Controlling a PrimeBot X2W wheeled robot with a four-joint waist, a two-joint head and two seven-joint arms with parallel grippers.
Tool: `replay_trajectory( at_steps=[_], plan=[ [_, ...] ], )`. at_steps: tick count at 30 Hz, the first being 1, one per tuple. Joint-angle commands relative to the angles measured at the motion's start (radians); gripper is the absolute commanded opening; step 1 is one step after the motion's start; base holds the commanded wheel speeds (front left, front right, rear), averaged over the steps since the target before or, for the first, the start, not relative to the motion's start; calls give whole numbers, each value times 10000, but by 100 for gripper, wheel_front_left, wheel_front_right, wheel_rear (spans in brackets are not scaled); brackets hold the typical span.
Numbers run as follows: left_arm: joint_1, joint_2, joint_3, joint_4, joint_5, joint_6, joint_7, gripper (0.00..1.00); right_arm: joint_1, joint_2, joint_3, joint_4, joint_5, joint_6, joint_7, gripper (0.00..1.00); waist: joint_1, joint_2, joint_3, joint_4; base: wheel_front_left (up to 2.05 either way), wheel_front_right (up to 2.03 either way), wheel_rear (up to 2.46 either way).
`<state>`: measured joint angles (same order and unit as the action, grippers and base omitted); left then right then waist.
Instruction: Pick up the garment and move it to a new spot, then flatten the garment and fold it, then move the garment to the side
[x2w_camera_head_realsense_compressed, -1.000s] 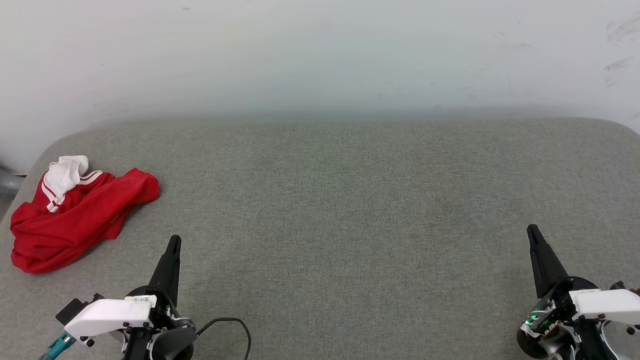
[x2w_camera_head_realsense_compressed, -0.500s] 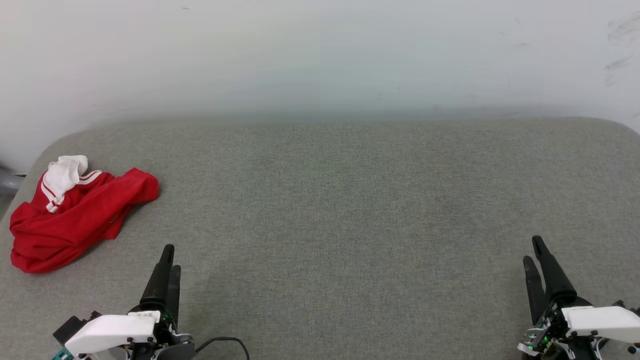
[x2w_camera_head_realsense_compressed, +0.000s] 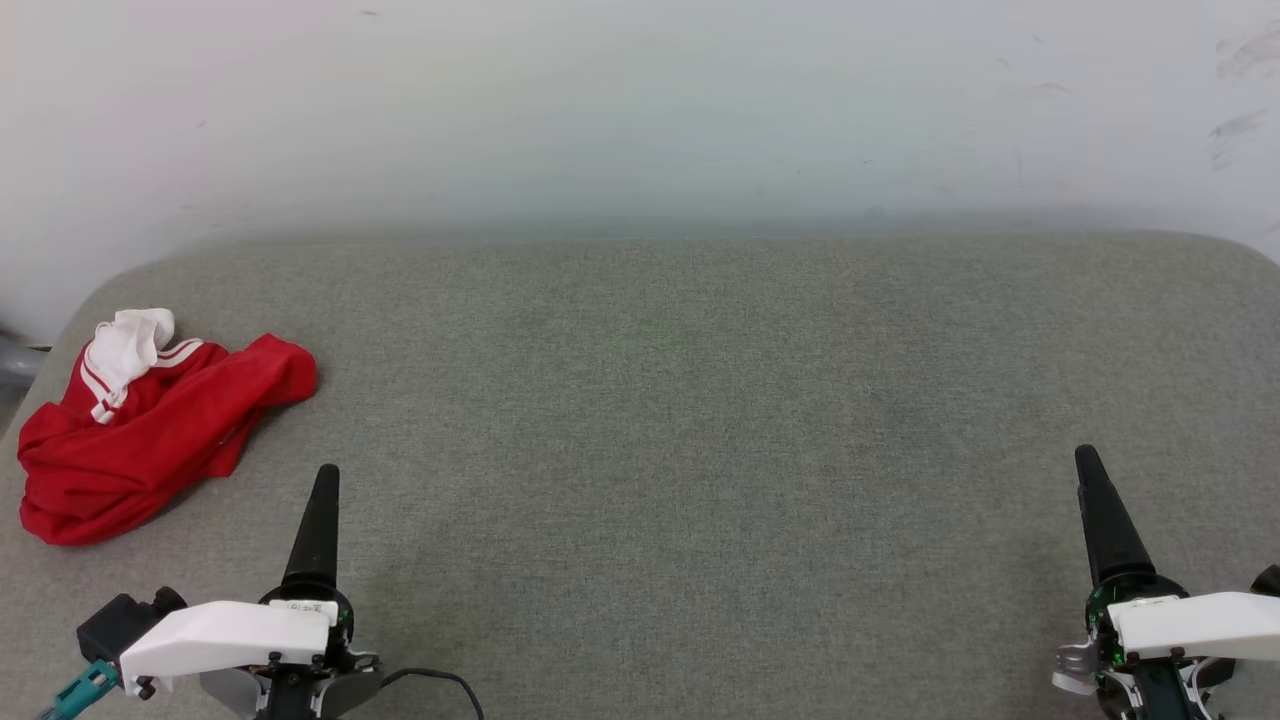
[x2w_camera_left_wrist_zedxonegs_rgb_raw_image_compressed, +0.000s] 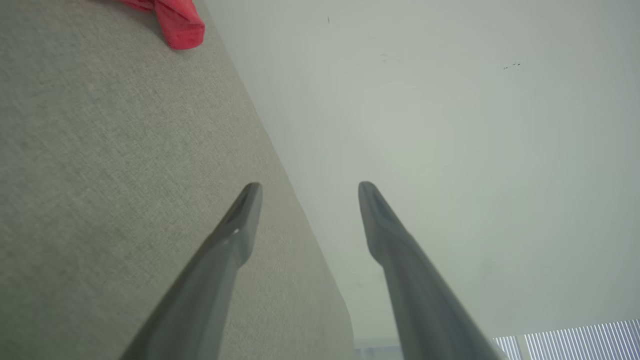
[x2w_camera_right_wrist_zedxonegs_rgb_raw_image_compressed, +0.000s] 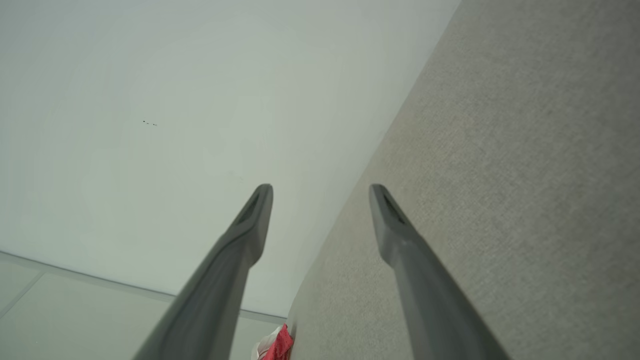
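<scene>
The garment (x2w_camera_head_realsense_compressed: 140, 440) lies crumpled at the left end of the grey padded table (x2w_camera_head_realsense_compressed: 680, 400), red with a white striped sleeve on top. A red corner of the garment (x2w_camera_left_wrist_zedxonegs_rgb_raw_image_compressed: 175, 17) shows in the left wrist view, and a small piece of the garment (x2w_camera_right_wrist_zedxonegs_rgb_raw_image_compressed: 277, 345) in the right wrist view. My left gripper (x2w_camera_head_realsense_compressed: 325, 480) hovers near the front edge, to the right of the garment and apart from it. The left gripper (x2w_camera_left_wrist_zedxonegs_rgb_raw_image_compressed: 307, 187) is open and holds nothing. My right gripper (x2w_camera_head_realsense_compressed: 1088, 465) is at the front right. The right gripper (x2w_camera_right_wrist_zedxonegs_rgb_raw_image_compressed: 320, 189) is also open and holds nothing.
A pale wall (x2w_camera_head_realsense_compressed: 640, 110) runs behind the table's far edge. A dark cable (x2w_camera_head_realsense_compressed: 440, 680) loops by the left wrist at the front edge. A grey pipe (x2w_camera_head_realsense_compressed: 15, 360) shows beyond the table's left end. The table has rounded corners.
Both grippers' fingers have parted from shut to open, and both wrists have shifted slightly near the front edge. The garment lies where it was.
</scene>
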<state>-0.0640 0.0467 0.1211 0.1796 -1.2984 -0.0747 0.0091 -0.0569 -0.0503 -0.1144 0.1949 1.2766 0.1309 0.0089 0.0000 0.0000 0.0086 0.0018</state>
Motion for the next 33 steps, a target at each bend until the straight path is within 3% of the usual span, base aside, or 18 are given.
replay_trajectory(
  at_steps=[1,21,33],
  plan=[
    [-53,23,-40,-312,490,150,-121,100,-57,-10,-23,-291,-477,0,-112,100,0,0,1,1,0,0,0],
    [197,30,-612,-1144,4175,1159,-861,100,183,-8,493,-957,-4766,-1,-853,100,0,0,4,29,0,0,0],
    [246,33,-806,-1364,5862,1322,-1236,100,250,-6,682,-1109,-6544,-1,-1228,100,0,0,41,30,0,0,0]
  ],
)
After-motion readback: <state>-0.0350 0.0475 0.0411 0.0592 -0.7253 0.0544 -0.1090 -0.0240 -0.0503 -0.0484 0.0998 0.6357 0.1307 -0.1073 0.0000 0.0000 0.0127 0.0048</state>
